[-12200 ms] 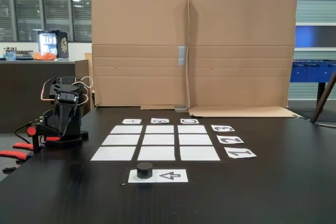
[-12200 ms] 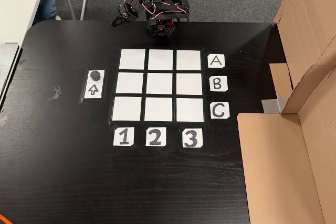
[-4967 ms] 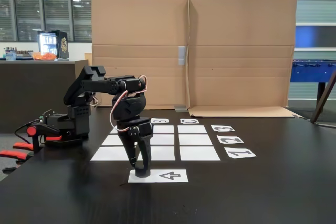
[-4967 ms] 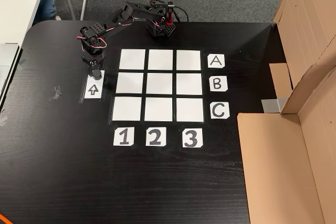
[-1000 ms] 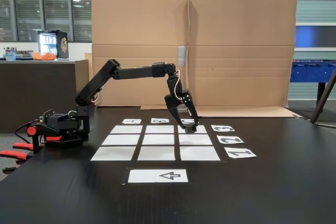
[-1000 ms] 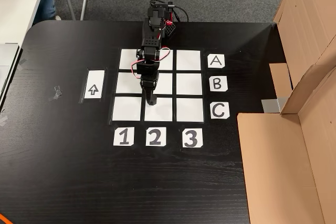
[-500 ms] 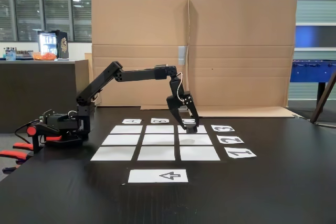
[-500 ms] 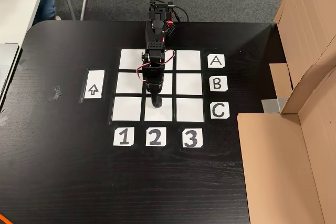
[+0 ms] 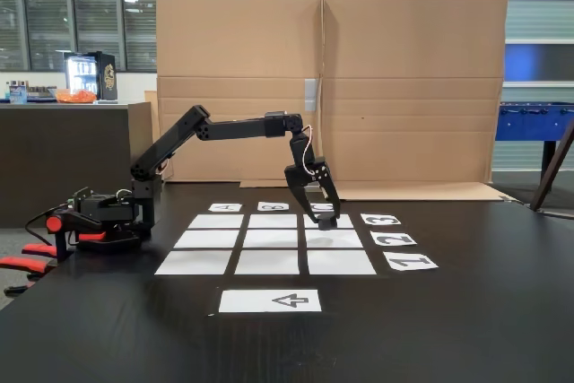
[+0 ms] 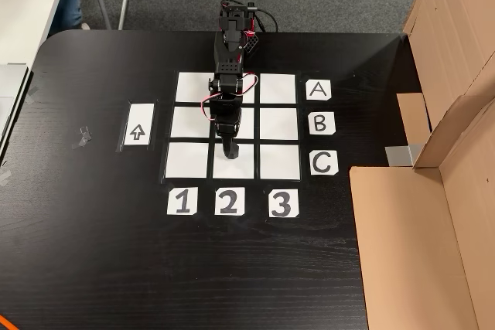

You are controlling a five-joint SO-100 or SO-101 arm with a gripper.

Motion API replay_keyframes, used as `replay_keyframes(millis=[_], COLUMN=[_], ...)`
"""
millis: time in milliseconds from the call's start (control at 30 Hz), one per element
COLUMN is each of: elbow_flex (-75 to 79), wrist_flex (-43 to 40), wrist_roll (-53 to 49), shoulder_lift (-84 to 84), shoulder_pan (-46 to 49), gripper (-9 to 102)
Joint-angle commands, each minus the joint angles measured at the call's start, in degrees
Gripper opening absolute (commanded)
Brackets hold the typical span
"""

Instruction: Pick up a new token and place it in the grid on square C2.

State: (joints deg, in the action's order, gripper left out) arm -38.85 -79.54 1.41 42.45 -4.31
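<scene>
The SO-100 arm (image 9: 229, 125) is reaching out from its base (image 9: 103, 221) across the grid (image 10: 193, 124), with the gripper (image 9: 325, 220) pointing down. In the side-on fixed view its fingers (image 9: 300, 187) are spreading apart toward the wrist and converging at the tips, where they are letting go of a small black token (image 9: 326, 219). The token is sitting directly beneath the wrist, at or just above the paper; whether it is touching cannot be told. In the top-down fixed view the gripper (image 10: 231, 154) is hanging over square C2 (image 10: 243, 166), the middle cell of the row beside the C label (image 10: 323, 162) and above the 2 label (image 10: 227, 202); the token itself is partly visible beside the fingers there. Away to the left of the gripper in that view, the arrow sheet (image 10: 138, 124) is lying flat on the black table (image 10: 116, 253). A cardboard screen (image 9: 332, 87) is standing behind the arm in the side-on view.
</scene>
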Motion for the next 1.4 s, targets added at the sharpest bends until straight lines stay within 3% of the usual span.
replay_keyframes(millis=[0, 367, 767, 1367], elbow_flex=[2.02, 2.20, 1.67, -4.04], wrist_flex=[0.44, 0.53, -2.90, -7.38], wrist_roll=[0.44, 0.44, -0.44, -7.29], shoulder_lift=[0.44, 1.32, 16.08, 43.33], shoulder_pan=[0.09, 0.53, 4.92, 21.18], gripper=[28, 39, 46, 53])
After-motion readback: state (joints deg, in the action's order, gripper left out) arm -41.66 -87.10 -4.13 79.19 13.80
